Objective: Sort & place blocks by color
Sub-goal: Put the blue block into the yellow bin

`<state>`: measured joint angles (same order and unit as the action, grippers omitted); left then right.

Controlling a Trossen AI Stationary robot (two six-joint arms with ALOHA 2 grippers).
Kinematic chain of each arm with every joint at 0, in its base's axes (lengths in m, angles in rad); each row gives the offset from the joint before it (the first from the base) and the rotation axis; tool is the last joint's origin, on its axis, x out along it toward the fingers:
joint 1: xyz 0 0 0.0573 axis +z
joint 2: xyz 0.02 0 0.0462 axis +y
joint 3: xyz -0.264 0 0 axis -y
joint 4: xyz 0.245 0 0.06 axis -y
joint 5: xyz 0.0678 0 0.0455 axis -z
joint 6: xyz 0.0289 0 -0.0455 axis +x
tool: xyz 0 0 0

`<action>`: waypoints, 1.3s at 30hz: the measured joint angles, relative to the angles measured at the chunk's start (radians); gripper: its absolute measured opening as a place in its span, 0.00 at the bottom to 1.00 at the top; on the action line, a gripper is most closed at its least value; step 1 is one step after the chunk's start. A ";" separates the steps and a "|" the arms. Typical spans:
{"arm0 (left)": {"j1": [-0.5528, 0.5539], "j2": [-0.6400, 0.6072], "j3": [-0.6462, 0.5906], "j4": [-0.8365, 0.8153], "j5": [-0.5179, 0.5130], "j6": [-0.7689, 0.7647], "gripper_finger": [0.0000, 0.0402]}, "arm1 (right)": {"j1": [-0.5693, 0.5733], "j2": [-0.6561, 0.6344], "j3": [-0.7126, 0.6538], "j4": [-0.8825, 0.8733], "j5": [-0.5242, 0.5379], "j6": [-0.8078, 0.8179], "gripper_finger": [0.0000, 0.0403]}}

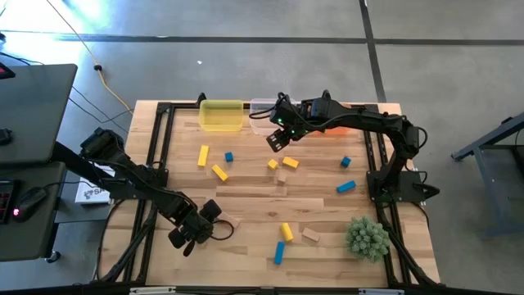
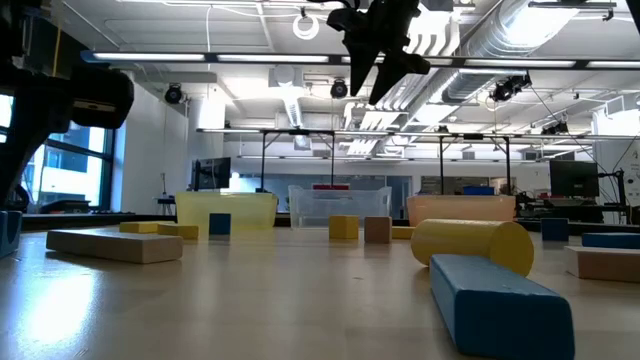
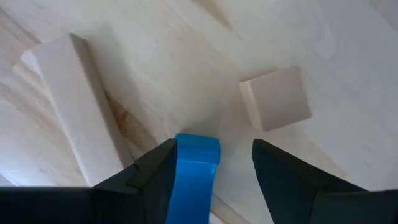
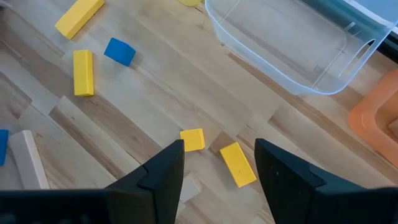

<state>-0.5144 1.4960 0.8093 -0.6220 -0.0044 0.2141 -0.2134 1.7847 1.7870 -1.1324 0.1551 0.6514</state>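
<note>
Blue, yellow and tan blocks lie scattered over the wooden table (image 1: 246, 197). My left gripper (image 1: 192, 231) is near the front left, pointing down and open. A blue block (image 3: 196, 171) lies between its fingers, close against one of them. A tan bar (image 3: 74, 106) and a tan cube (image 3: 275, 98) rest on the table just beyond it. My right gripper (image 1: 277, 139) hangs high over the far middle, open with nothing between its fingers (image 4: 217, 180). Two yellow blocks (image 4: 193, 139) (image 4: 237, 163) lie below it. My left gripper comes from above, pointing steeply down over the blue block. The inner side of one finger (image 3: 155, 180) stands flush along the block's long side (image 3: 183, 177); whether they touch I cannot tell. The other finger (image 3: 286, 180) is apart from the block.
Yellow (image 1: 221, 115), clear (image 1: 262, 108) and orange (image 4: 379, 118) bins stand along the far edge. A spiky green plant ball (image 1: 367, 238) sits front right. More blocks lie mid-table, among them a blue bar (image 1: 345, 187) and a yellow one (image 1: 286, 232).
</note>
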 joint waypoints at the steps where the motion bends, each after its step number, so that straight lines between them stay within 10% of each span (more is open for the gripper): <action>1: 0.000 0.000 0.000 0.000 -0.016 -0.001 0.50 | 0.000 0.000 0.000 0.000 0.000 0.001 0.46; 25: 0.003 0.103 -0.011 0.054 -0.034 -0.051 0.49 | 0.000 0.001 0.000 -0.001 -0.001 0.004 0.46; 39: 0.003 0.099 -0.010 0.058 -0.036 -0.078 0.27 | 0.009 0.001 0.000 -0.001 0.004 0.049 0.46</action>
<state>-0.5110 1.5947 0.7998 -0.5642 -0.0402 0.1359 -0.2046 1.7859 1.7866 -1.1332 0.1594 0.7006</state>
